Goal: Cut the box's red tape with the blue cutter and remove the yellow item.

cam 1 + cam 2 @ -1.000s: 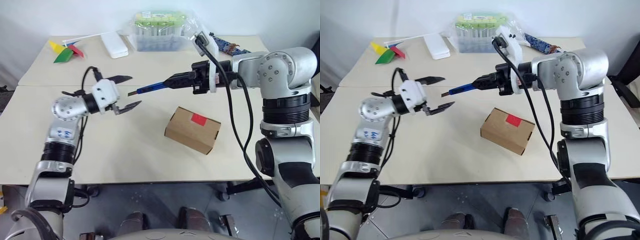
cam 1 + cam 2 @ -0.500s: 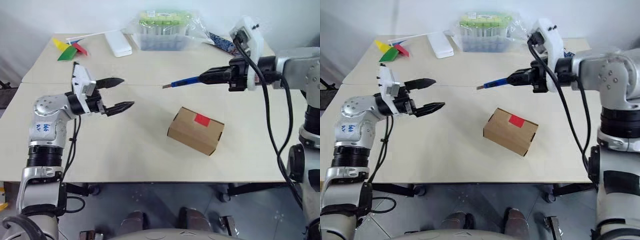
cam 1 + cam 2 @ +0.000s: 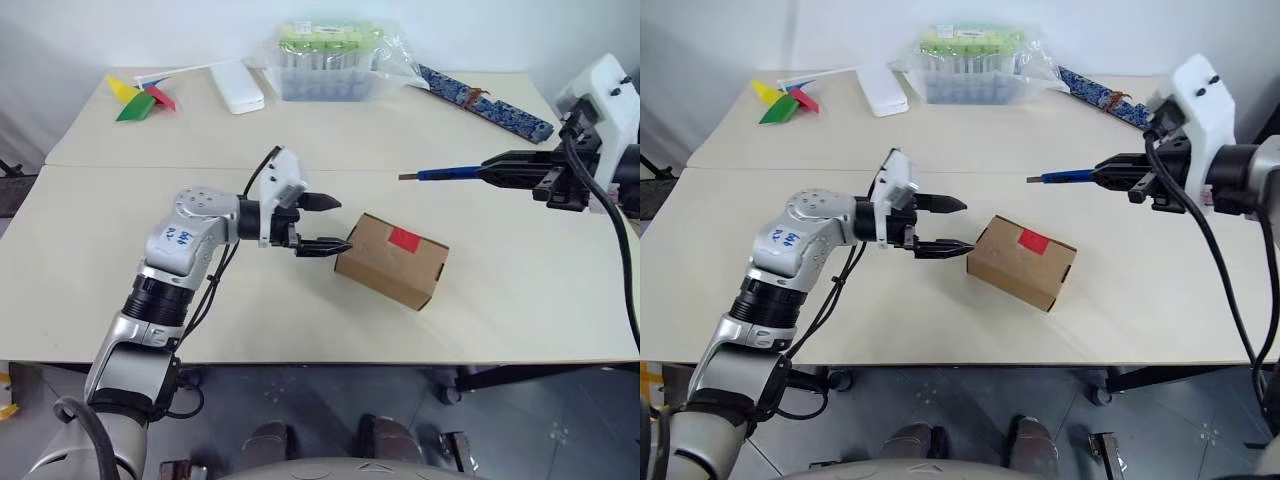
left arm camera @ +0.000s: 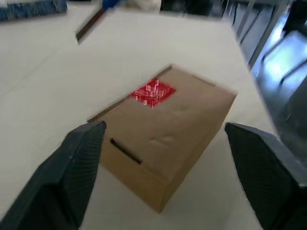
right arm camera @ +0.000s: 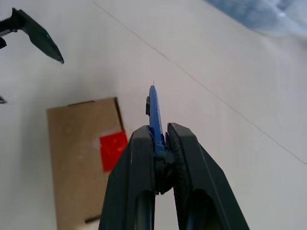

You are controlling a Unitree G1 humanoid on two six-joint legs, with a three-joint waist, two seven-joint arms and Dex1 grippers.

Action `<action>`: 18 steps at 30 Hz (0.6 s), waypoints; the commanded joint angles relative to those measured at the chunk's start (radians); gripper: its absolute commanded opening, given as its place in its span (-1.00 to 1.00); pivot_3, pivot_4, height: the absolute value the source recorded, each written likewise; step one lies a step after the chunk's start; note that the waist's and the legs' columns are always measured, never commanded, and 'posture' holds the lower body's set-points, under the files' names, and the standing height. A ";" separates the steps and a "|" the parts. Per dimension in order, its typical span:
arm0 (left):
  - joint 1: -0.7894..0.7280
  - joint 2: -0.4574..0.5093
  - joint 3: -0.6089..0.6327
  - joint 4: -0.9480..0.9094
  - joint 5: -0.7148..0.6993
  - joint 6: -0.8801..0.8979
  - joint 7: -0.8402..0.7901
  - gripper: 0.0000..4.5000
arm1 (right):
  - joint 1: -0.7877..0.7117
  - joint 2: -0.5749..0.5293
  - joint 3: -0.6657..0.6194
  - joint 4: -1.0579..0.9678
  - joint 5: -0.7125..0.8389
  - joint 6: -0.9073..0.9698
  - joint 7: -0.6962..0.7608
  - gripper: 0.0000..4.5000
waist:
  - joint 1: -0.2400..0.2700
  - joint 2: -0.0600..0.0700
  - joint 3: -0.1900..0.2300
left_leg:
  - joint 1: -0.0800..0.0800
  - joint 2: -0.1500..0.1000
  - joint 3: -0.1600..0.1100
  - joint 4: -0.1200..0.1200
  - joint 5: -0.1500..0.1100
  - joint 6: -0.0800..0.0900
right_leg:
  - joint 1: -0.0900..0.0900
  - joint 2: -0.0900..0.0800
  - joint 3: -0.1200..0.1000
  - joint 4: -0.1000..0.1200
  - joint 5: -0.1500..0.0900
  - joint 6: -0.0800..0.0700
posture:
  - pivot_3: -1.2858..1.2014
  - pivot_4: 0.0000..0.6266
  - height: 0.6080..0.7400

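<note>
The brown box (image 3: 392,262) lies closed on the table's near half, with the red tape (image 3: 404,238) across its lid seam. My left gripper (image 3: 344,224) is open at the box's left end, its lower fingertip close to the corner. In the left wrist view the box (image 4: 168,129) and red tape (image 4: 152,91) sit between the spread fingers (image 4: 79,163). My right gripper (image 3: 492,171) hangs to the box's right and above it, shut on the blue cutter (image 3: 445,174), whose tip points left. The yellow item is partly in view at the bottom left of the eye views.
A clear tub with a green lid (image 3: 325,60) stands at the back, with a white flat case (image 3: 232,87) to its left. A paper pinwheel (image 3: 135,98) lies at the back left and a long blue patterned strip (image 3: 485,102) at the back right.
My left gripper has swung right to the box's left end and its fingers have narrowed a little. My right gripper has drawn away to the right with the cutter.
</note>
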 commanded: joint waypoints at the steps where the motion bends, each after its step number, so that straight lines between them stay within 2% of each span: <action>1: -0.043 -0.035 -0.004 0.002 0.003 0.007 -0.006 0.33 | 0.020 -0.032 -0.066 -0.060 0.030 -0.003 -0.005 -0.94 | 0.002 0.000 0.000 | 0.000 0.000 0.000 0.000 0.000 0.000 | 0.000 0.000 0.000 0.000 0.000 0.000 | 0.03 -0.52 1.00; 10: -0.129 -0.115 -0.073 0.113 0.066 0.068 -0.012 -0.96 | 0.088 -0.042 -0.074 -0.146 0.090 0.018 -0.019 -0.94 | 0.026 0.000 0.000 | -0.001 -0.001 0.000 0.002 0.000 0.000 | 0.000 0.000 0.000 -0.001 0.000 0.000 | 0.03 -0.52 1.00; 18: -0.127 -0.137 -0.109 0.154 0.109 0.012 -0.058 -0.99 | 0.082 -0.030 -0.009 -0.141 0.087 -0.013 -0.039 -0.94 | 0.026 0.000 0.000 | -0.002 -0.001 0.000 0.002 0.000 0.000 | 0.000 0.000 -0.001 -0.002 0.000 0.000 | 0.03 -0.52 1.00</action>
